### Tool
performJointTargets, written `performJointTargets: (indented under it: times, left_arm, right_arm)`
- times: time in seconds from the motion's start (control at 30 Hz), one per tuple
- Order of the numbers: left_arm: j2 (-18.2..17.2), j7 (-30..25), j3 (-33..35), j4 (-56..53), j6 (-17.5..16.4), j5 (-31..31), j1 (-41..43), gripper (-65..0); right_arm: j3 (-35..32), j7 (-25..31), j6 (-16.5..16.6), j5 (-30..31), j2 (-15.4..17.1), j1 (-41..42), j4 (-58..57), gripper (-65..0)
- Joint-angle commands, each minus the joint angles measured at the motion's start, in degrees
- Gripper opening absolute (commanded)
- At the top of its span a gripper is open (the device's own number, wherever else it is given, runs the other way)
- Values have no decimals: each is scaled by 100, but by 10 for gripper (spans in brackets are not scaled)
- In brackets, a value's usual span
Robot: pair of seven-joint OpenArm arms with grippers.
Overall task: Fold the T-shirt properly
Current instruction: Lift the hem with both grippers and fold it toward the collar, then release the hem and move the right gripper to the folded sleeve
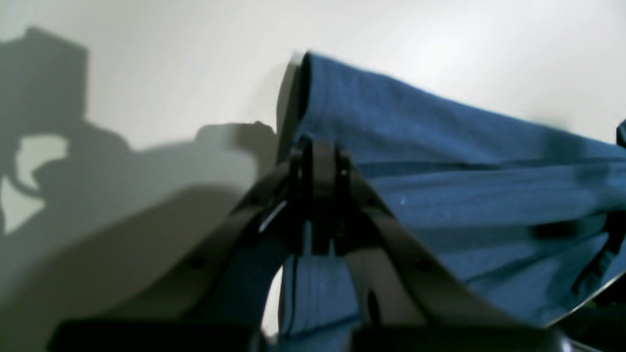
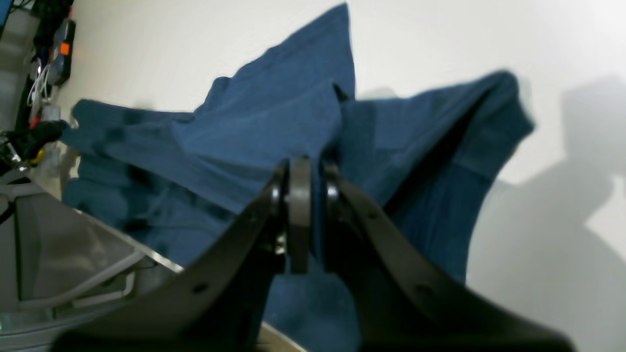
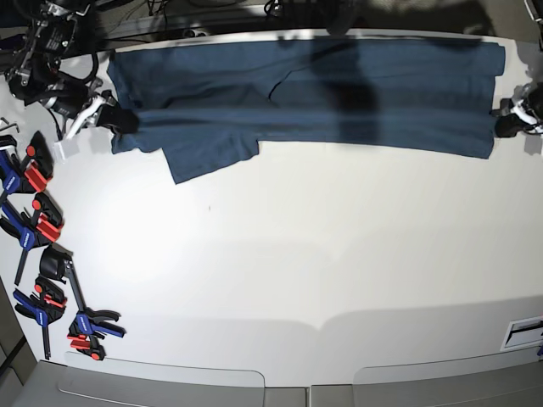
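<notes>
The dark navy-teal T-shirt [image 3: 339,102] lies stretched in a long band along the table's far edge, with one sleeve [image 3: 208,157] flapping toward the front. At the band's end on the right of the base view, my left gripper [image 3: 507,121] is shut on the fabric. The left wrist view shows the T-shirt [image 1: 464,195] pulled taut away from the left gripper [image 1: 320,151]. My right gripper [image 3: 114,119] pinches the other end. In the right wrist view the T-shirt [image 2: 254,137] bunches in folds around the right gripper [image 2: 304,168].
Several blue and red clamps [image 3: 38,220] lie along the left edge of the white table [image 3: 297,254], with more [image 3: 85,326] nearer the front. Cables and gear [image 3: 42,34] crowd the back left corner. A small label [image 3: 526,331] sits at the front right.
</notes>
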Motion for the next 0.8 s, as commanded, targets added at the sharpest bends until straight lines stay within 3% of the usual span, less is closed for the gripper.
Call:
performJointTargets:
  times: [0.0,0.2,0.33,0.6,0.77]
  left_arm:
    - [-162,-94,-63,96,-24,-92,-26,-650]
    - [-164,-92,-63,96,-26,-96,-17,-650]
    - [-216,-94,-79,142,-33,-98,-20,-487]
    - [-363,-92,-1252,1165,-46,-98,-15,-477]
    - [-422,-92,-1921,1762,-44,-96,-15,-477]
  right_arm:
    - [35,107,34,149,138,28,98,-650]
    - [35,107,34,151,140,9,98,-650]
    - [35,109,34,155,146,11,98,-450]
    - [120,76,34,815,269,46,179,-444]
    - [190,138,34,896,262,417,197,-444]
